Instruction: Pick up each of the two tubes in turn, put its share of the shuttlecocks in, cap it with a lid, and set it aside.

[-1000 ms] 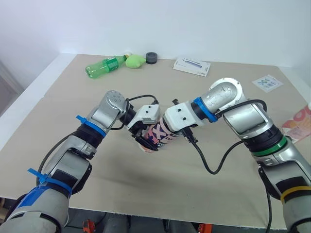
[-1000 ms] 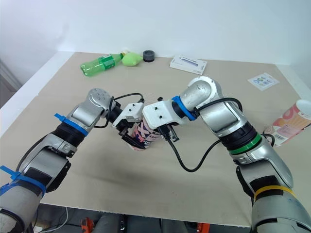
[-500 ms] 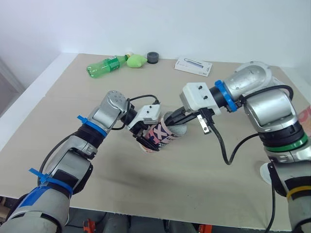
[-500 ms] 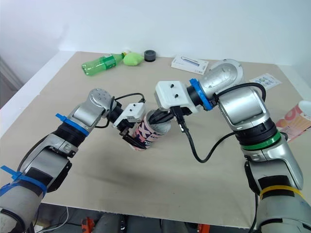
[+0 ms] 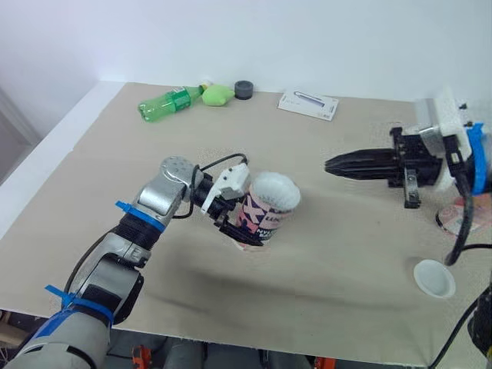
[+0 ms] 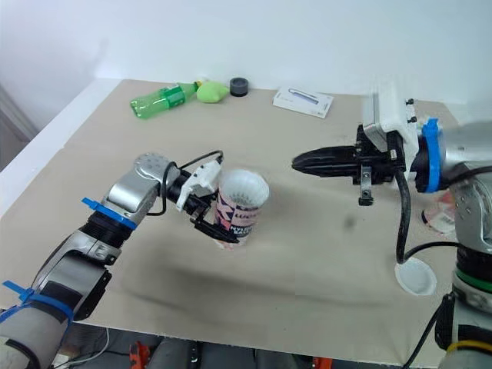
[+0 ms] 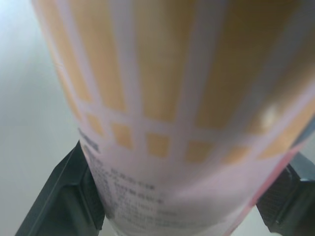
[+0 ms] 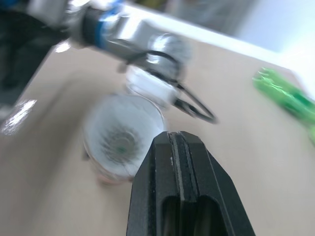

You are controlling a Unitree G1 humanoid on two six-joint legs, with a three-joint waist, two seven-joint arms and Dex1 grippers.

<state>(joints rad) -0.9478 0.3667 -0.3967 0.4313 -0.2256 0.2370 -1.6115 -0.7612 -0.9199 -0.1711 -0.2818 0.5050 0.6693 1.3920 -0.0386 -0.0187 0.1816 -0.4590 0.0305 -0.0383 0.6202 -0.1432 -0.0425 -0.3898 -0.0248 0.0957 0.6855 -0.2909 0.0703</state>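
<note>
Tube (image 5: 264, 217) at frame centre, tilted, clamped at its lower part between the left gripper (image 5: 240, 229) jaws, white shuttlecocks (image 5: 275, 192) in its open mouth, right gripper (image 5: 330, 164) at mid-right, jaws pressed together and empty, well apart from the tube, lid (image 5: 434, 277) on the worktop (image 5: 330, 254) at lower right.

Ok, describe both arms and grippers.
Both arms are silver-grey metal. The left arm has blue ties and a looping black cable to the white-housed left gripper. The right arm has a blue band and dangling black cable; the right gripper has black tapered fingers.
</note>
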